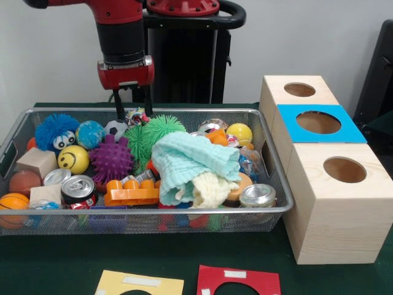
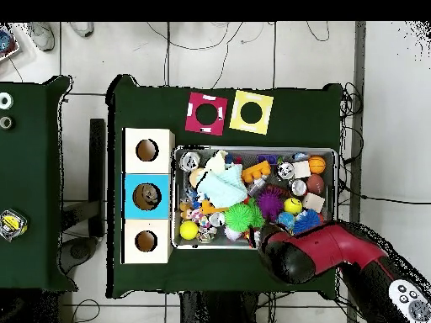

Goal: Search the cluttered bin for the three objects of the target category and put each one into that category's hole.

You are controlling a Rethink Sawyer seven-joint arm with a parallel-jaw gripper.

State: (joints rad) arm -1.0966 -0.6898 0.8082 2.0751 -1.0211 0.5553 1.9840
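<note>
While the red and black arm's gripper [image 1: 132, 108] hangs with fingers spread over the far rim, the shallow silver wire-mesh bin [image 1: 274, 195] sits packed; three pale wooden boxes [image 1: 334, 206] touch its three o'clock side.

Wire-mesh bin [image 1: 273, 161]: sitting on the green table, holding a pale green cloth [image 1: 195, 161] lying over a cream cloth [image 1: 212, 189], a purple spiky ball [image 1: 111, 160], a yellow smiley ball [image 1: 73, 159], a blue fuzzy ball [image 1: 56, 131], an orange brick [image 1: 131, 194], cans and balls. Gripper [image 1: 132, 106]: hanging over the bin's far edge, fingers [image 1: 118, 106] pointing down with a gap between them. Three wooden boxes [image 1: 334, 209] with round holes standing just beside the bin, the middle one wearing a blue cover [image 1: 318, 123].
</note>
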